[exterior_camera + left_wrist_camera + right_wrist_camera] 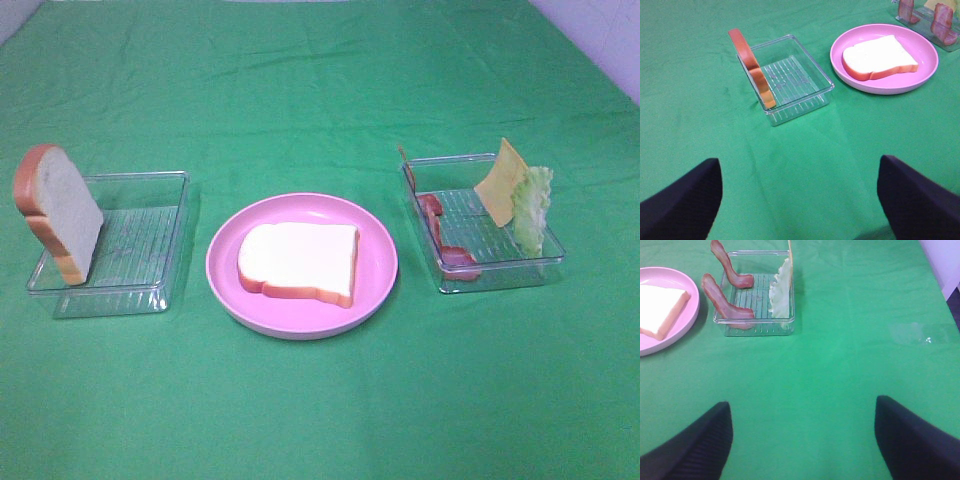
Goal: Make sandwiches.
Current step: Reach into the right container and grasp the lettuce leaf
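Note:
One white bread slice (298,262) lies flat on the round pink plate (378,262) at the middle. A second bread slice (58,212) stands on edge in the left clear tray (150,235). The right clear tray (490,262) holds yellow-orange cheese (500,182), green lettuce (532,208) and two pink-red bacon strips (440,238). Neither arm shows in the exterior view. My left gripper (800,200) is open and empty above the cloth, short of the left tray (800,75). My right gripper (802,440) is open and empty, short of the bacon (722,302) and lettuce (781,290).
A green cloth (320,90) covers the whole table. A pale wall or edge (600,40) shows at the far right corner. The plate stands between the two trays, with narrow gaps to each.

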Controlling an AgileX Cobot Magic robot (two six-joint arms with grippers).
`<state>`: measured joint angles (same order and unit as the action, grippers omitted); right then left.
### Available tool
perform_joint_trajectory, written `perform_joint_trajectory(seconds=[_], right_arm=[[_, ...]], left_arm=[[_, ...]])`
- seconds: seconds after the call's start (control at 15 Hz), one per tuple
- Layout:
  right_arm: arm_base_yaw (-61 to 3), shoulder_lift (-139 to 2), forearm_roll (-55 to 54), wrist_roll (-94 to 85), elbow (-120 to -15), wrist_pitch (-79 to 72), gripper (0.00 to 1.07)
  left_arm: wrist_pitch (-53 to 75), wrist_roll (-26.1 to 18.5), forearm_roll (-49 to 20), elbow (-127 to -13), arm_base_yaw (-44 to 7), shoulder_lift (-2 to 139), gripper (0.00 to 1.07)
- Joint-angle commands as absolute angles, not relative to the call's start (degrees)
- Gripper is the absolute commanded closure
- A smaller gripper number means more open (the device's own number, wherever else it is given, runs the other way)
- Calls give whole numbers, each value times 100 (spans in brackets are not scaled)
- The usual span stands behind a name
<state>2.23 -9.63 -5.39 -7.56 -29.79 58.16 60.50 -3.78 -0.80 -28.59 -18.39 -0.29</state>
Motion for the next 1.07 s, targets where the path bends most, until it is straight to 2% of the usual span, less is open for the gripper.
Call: perform_joint_trajectory(seconds=[0.07,0.27,0.33,0.6,1.07], right_arm=[[264,-1581,-550,-630,-3042,5197,34],[264,-2968,-619,-510,-3117,4503,34],[264,-4045,-808,-510,-3547,4452,34],[264,-6234,-1564,-642,-4801,4876,34],[264,-9236,-1558,-705,-7173,5615,38]], left_arm=[[5976,-315,-86,-2853,-1862,-160,26],[5976,-315,-86,-2853,-1862,-160,26],[5976,-315,-86,-2853,-1862,-160,26],[5976,-315,-86,-2853,-1862,-160,26],[5976,-315,-86,-2853,-1862,-160,26]])
